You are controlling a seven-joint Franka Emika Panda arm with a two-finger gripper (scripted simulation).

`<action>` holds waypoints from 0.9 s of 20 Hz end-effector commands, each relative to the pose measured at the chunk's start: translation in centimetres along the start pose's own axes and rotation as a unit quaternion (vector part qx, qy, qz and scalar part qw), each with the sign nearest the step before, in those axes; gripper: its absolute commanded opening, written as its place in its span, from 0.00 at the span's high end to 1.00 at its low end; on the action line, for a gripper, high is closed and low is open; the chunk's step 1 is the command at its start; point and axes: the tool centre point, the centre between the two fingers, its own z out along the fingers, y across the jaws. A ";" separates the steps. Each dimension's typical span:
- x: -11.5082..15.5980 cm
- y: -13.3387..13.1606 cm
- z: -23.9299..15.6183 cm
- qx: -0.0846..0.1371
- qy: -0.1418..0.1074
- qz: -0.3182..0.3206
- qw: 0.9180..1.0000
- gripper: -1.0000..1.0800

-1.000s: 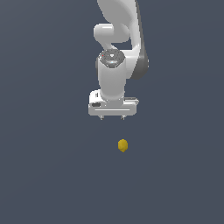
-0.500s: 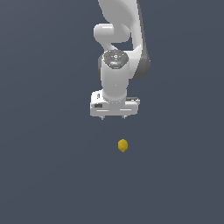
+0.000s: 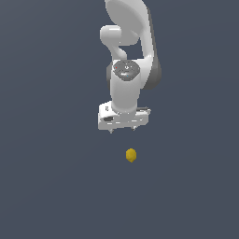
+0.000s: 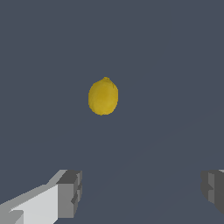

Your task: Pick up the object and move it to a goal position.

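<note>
Yellow lemon-like object (image 3: 131, 155) is lying alone on the dark grey surface (image 3: 51, 186), with my gripper (image 3: 122, 130) hanging clear of it.

Going left to right in the exterior view, I am seeing only bare surface on the left, then the white arm (image 3: 127, 60) reaching down in the middle with the gripper at its end pointing downward, and the object sitting apart from the fingertips, a touch toward the exterior view's right of the gripper's middle. Through the wrist camera I am looking at both fingers (image 4: 69, 194) standing wide apart and holding nothing, while the object (image 4: 103, 96) is lying out ahead of them, not between them, nearer the line of the lighter-sided finger than the other.
</note>
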 end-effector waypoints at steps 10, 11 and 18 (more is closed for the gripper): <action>3.8 -1.7 3.9 -0.002 0.006 -0.151 0.989 0.04; 4.2 -1.9 4.3 -0.002 0.006 -0.165 0.986 0.04; 6.0 -2.9 6.6 -0.001 0.011 -0.245 0.969 0.04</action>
